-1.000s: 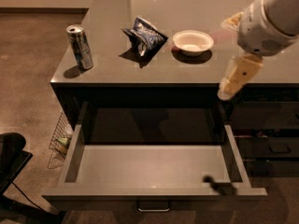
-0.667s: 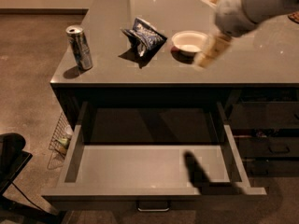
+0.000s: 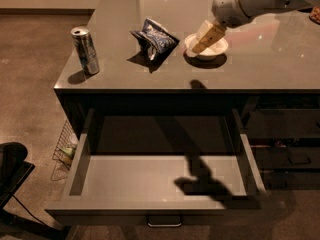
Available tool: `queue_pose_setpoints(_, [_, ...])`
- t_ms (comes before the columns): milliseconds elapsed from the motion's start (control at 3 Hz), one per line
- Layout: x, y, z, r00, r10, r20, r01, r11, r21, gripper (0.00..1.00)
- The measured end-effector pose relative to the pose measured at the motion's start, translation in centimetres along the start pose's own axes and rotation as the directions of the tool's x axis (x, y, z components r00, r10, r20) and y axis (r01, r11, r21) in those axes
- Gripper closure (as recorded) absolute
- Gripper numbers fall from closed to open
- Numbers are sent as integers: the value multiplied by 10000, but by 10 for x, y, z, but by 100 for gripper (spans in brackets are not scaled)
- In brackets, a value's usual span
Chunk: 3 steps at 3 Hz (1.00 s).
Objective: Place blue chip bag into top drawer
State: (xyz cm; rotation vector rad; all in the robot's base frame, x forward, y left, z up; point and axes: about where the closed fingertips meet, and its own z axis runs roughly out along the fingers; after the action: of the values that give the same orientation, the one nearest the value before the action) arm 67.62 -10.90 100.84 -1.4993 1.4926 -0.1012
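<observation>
The blue chip bag (image 3: 152, 40) lies crumpled on the desk (image 3: 260, 64), near the front edge and apart from all other items. A white bowl (image 3: 221, 48) sits to its right and a drink can (image 3: 85, 50) stands upright well to its left. The hand (image 3: 208, 37) hovers over the bowl, clear of the bag; it is open. Below the desk, the top drawer (image 3: 135, 176) is pulled fully out, with its bar handle (image 3: 164, 222) on the front.
</observation>
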Motion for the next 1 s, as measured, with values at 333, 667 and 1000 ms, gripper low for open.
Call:
queue_pose_setpoints(333, [-33, -1, 51, 9995, 129, 293, -107, 9974, -719, 0])
queue_pose_setpoints(667, [-63, 0, 95, 9966, 587, 572, -508, 9901, -1306, 0])
queue_pose_setpoints(1000, [-85, 17, 152, 9975, 685, -146, -701, 9796, -1883, 0])
